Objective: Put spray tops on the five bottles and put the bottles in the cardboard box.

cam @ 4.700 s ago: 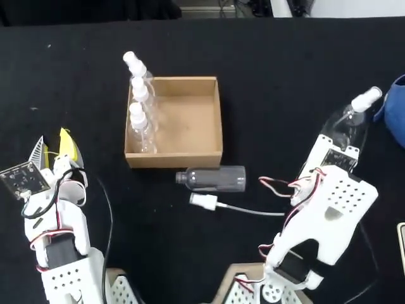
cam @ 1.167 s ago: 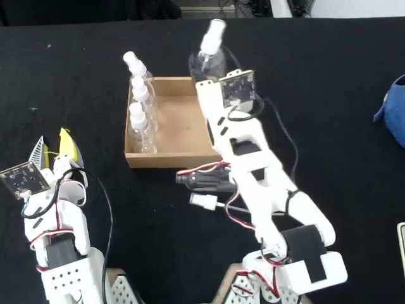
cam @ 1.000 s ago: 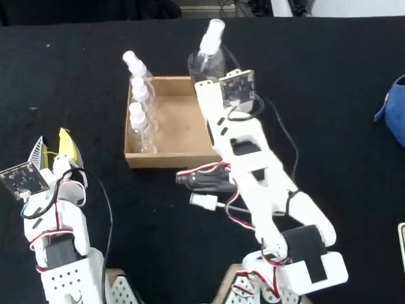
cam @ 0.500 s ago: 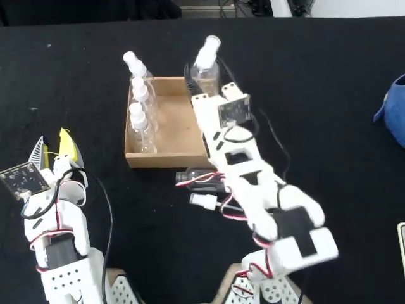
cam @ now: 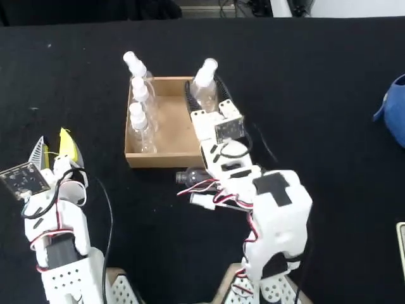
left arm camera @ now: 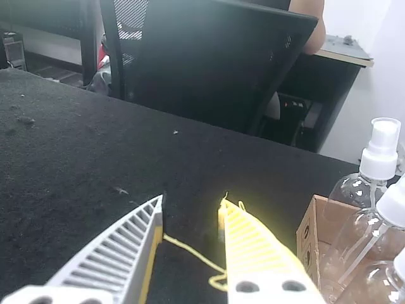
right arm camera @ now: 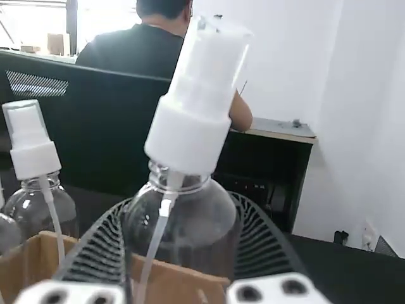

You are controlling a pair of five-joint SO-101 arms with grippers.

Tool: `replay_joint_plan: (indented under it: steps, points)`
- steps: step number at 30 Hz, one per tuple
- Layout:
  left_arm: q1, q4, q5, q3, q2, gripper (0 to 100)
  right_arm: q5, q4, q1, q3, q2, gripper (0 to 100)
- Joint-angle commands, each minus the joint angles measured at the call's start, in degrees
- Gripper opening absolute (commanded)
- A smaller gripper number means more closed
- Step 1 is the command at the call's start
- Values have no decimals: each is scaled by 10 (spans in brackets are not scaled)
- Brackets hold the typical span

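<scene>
My right gripper (cam: 205, 95) is shut on a clear bottle (cam: 205, 88) with a white spray top, held upright at the far right corner of the cardboard box (cam: 180, 136). In the right wrist view the black fingers (right arm camera: 266, 244) wrap that bottle (right arm camera: 183, 228). Three capped bottles (cam: 140, 101) stand along the box's left wall. An uncapped bottle (cam: 190, 176) lies on the table in front of the box, partly hidden by the arm, with a loose spray top (cam: 201, 201) beside it. My left gripper (cam: 52, 136) stands shut at the table's left, holding nothing (left arm camera: 190, 206).
A blue object (cam: 393, 107) pokes in at the right edge of the black table. In the left wrist view the box's corner (left arm camera: 309, 234) and capped bottles (left arm camera: 370, 187) stand off to one side of the fingers.
The right arm carried the capped bottle from the table's right side to the box, then lowered it toward the far right corner. The left arm has not moved.
</scene>
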Motion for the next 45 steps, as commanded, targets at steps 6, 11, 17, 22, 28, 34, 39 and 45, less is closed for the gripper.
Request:
replay_joint_plan:
  steps: [6, 11, 17, 22, 28, 34, 39, 45]
  points:
    - [0, 4, -4, 13, -5, 32, 1, -20, -11, -29, 22, 11]
    - [29, 4, -6, 13, -10, 33, 0, -21, -11, -36, 41, 11]
    - [34, 4, -6, 13, -7, 33, 0, -21, -18, -54, 69, 11]
    - [33, 39, -6, 13, -5, 32, 0, -21, -18, -55, 77, 11]
    - [38, 181, -2, 13, -10, 31, 0, -23, -18, -55, 77, 12]
    - [33, 253, -4, 13, -10, 30, 4, -21, -20, -53, 81, 13]
    - [33, 313, -6, 13, -10, 30, 1, -20, -18, -49, 82, 13]
    - [33, 375, -6, 13, -10, 30, 1, -20, -18, -44, 82, 13]
